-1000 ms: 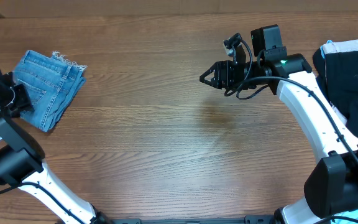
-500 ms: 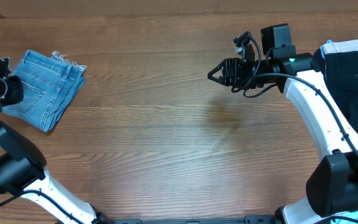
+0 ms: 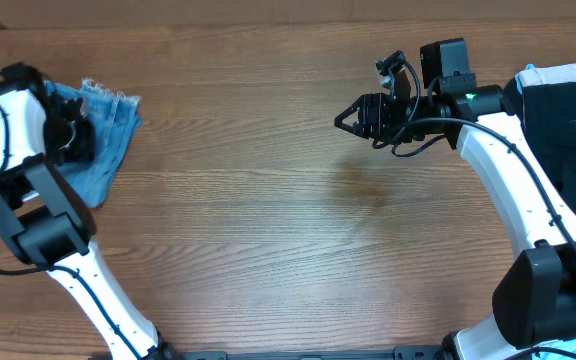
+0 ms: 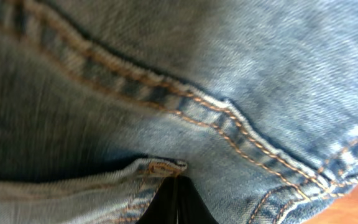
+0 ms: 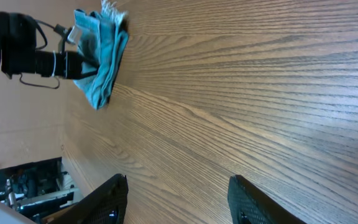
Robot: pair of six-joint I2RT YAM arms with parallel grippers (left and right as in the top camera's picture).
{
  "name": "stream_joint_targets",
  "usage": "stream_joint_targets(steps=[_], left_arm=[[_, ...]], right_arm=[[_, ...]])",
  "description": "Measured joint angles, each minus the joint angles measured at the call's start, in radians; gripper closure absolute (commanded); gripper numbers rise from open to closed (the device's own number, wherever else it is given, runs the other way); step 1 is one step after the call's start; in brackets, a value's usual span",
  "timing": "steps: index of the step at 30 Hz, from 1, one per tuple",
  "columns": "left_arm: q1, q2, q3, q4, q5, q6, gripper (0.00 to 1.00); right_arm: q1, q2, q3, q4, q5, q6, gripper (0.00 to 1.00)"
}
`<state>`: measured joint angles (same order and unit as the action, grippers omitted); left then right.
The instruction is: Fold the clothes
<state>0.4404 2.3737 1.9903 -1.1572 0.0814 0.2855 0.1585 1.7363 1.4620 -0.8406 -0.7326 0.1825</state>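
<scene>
You've just swung the left jaws onto the folded light-blue denim jeans (image 3: 111, 125), upper left, and closed them, grip unclear; right jaws apart, empty; likely a final tidy.

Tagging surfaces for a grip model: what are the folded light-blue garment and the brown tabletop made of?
Folded light-blue garment: likely washed cotton denim, matte; twill weave, tan double-stitched seams, frayed hem. Brown tabletop: wood or wood-look laminate, cannot tell which; long grain lines, smooth with slight sheen.
</scene>
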Motion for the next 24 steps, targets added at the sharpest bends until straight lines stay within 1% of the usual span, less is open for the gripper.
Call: stream_joint_targets(steps=[4,7,8,9,10,11,12,14,15,17,19,24], left_arm=[[-0.079,0.003,0.000,0.062,0.062,-0.163,0.96],[-0.126,0.004,0.000,0.069,0.088,-0.239,0.95],[-0.134,0.003,0.000,0.065,0.092,-0.253,0.88],[-0.138,0.001,0.000,0.060,0.092,-0.257,0.74],[-0.140,-0.003,0.000,0.053,0.092,-0.262,0.67],[-0.140,-0.012,-0.001,0.044,0.091,-0.258,0.65],[-0.140,-0.026,-0.004,0.037,0.087,-0.256,0.69],[-0.140,-0.063,-0.014,0.031,0.064,-0.248,0.94],[-0.140,-0.089,-0.015,0.029,0.043,-0.236,0.96],[-0.139,-0.128,-0.015,0.042,-0.006,-0.212,0.96],[-0.137,-0.129,-0.015,0.063,-0.037,-0.201,0.96],[-0.104,-0.047,-0.015,0.100,-0.073,-0.190,0.96]], right_arm=[[0.000,0.000,0.000,-0.001,0.000,0.000,0.44],[0.000,0.000,0.000,-0.002,0.000,0.000,0.44],[0.000,0.000,0.000,-0.002,0.000,0.000,0.44],[0.000,0.000,0.000,-0.005,0.000,0.000,0.44],[0.000,0.000,0.000,-0.009,0.000,0.000,0.44],[0.000,0.000,0.000,-0.009,0.001,0.000,0.44],[0.000,0.000,0.000,-0.008,0.000,0.000,0.44],[0.000,0.000,0.000,-0.008,0.000,0.000,0.44],[0.000,0.000,0.000,-0.008,0.000,0.000,0.44],[0.000,0.000,0.000,-0.009,0.000,0.000,0.44],[0.000,0.000,0.000,-0.012,0.000,-0.001,0.44],[0.000,0.000,0.000,-0.032,0.000,0.000,0.44]])
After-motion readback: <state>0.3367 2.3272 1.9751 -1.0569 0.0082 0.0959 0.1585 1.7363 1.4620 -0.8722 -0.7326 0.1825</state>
